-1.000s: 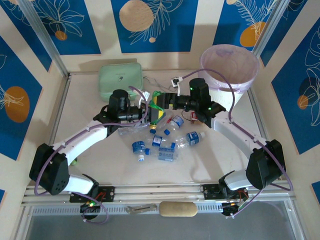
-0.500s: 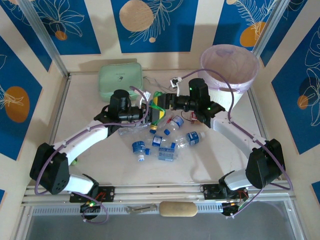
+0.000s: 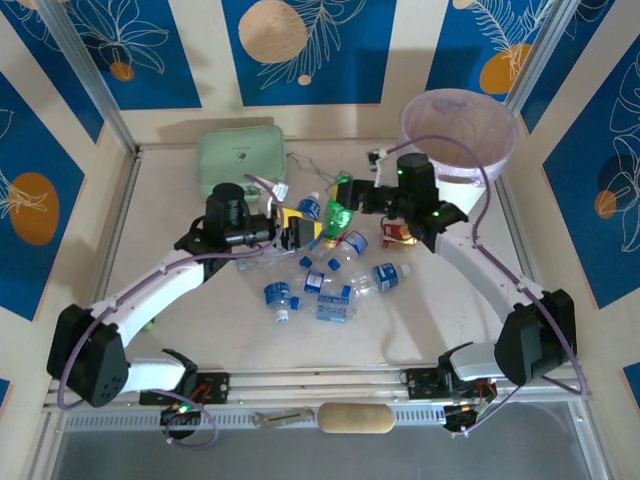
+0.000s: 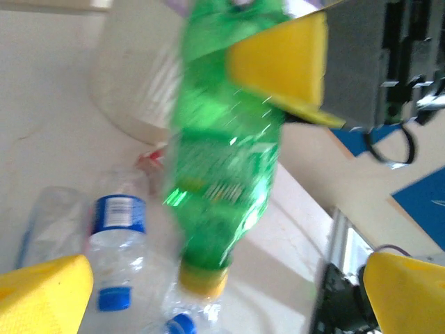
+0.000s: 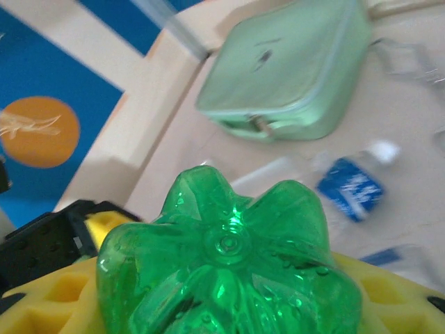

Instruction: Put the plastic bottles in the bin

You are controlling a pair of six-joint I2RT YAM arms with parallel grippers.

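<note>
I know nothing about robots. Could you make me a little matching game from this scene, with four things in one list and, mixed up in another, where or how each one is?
Things:
1. green bottle
2. mint-green zip case
3. bin
4. left gripper

Places or states:
A. at the far right corner of the table
B. jaws wide open, holding nothing
C. clamped in the right gripper
D. lying flat at the far left of the table

Pairs: 1-C, 2-D, 3-A, 4-B.
</note>
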